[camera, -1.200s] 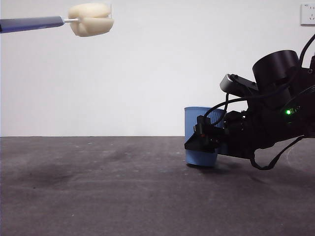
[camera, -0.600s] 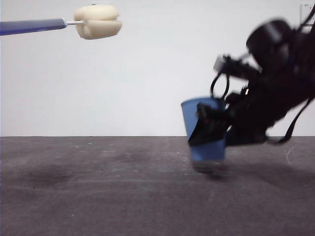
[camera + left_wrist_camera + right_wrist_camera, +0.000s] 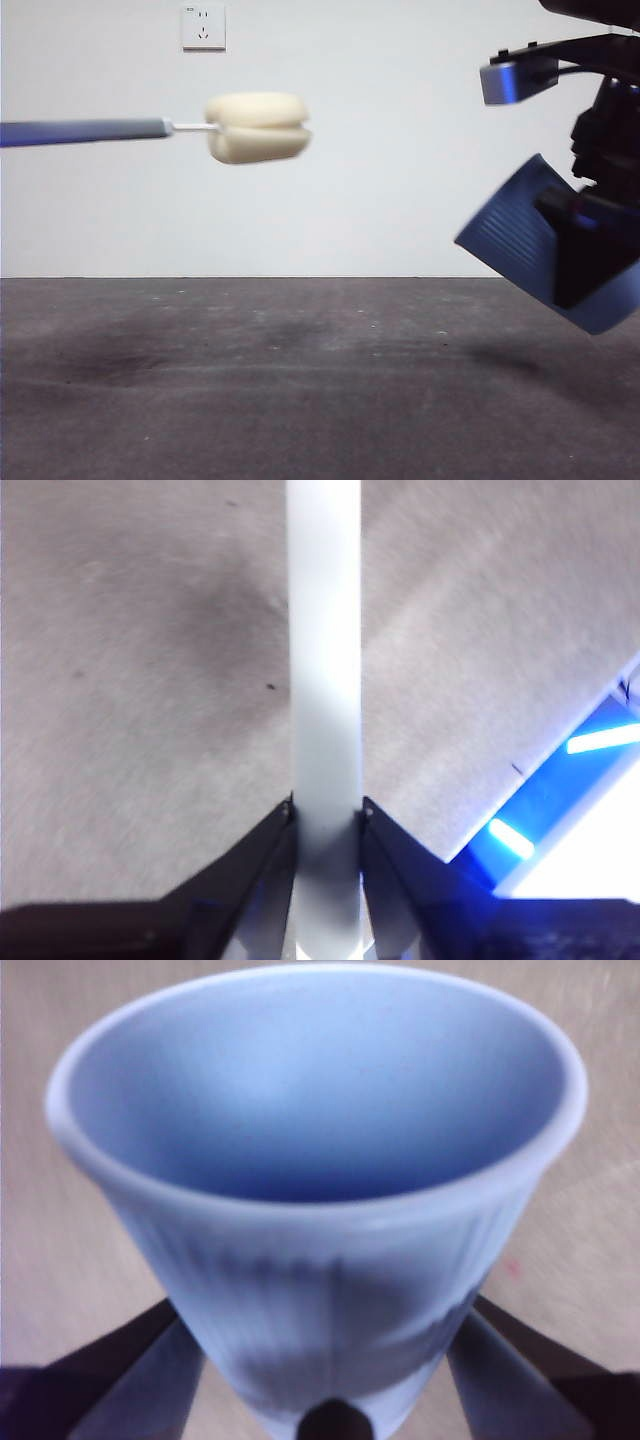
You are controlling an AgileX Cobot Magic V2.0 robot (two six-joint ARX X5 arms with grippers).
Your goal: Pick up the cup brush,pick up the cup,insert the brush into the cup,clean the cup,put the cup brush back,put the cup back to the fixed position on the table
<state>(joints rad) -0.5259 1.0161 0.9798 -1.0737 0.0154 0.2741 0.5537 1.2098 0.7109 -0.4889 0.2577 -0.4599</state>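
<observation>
My right gripper (image 3: 325,1380) clamps the cup (image 3: 540,245) aloft at three o'clock, tilted, mouth toward the brush — above the table (image 3: 300,380). My left gripper (image 3: 325,825) pinches the cup brush (image 3: 255,127), level at ten o'clock under a wall socket (image 3: 203,27); only open air lies between sponge and cup.

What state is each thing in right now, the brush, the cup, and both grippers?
Brush: held level in the air, sponge head toward the cup, not inside it.
Cup: lifted off the table, tilted, mouth toward the brush, empty.
Left gripper: shut on the brush handle.
Right gripper: shut on the cup's lower sides.
</observation>
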